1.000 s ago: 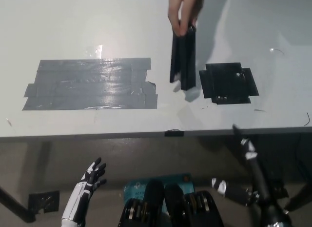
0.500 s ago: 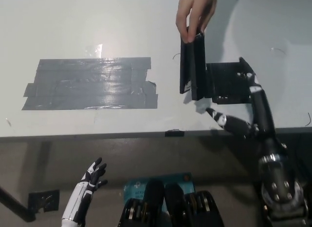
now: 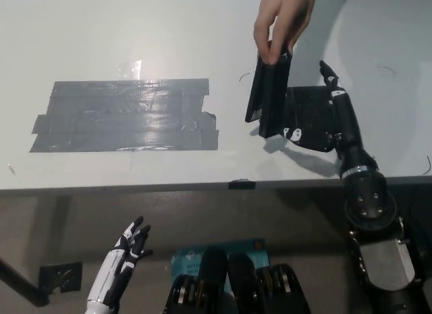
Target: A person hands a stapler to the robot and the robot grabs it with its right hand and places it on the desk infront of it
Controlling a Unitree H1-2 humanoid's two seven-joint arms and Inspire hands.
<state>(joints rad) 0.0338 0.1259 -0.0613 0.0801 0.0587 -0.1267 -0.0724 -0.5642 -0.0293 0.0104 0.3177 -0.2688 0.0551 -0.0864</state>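
Head view: black stapler held over white counter, handover point.

Item: long black stapler (image 3: 268, 96), hanging upright and slightly tilted from a person's hand (image 3: 283, 20) pinching its top end. Black right hand (image 3: 322, 118) just beside it over a black square patch (image 3: 312, 110), fingers apart, not clamped on it. White left hand (image 3: 125, 260) rests below the counter's near edge, fingers spread. Grey tape rectangle (image 3: 125, 116) lies well apart at left; bare white counter (image 3: 101, 30) lies between tape and stapler and along the near edge.
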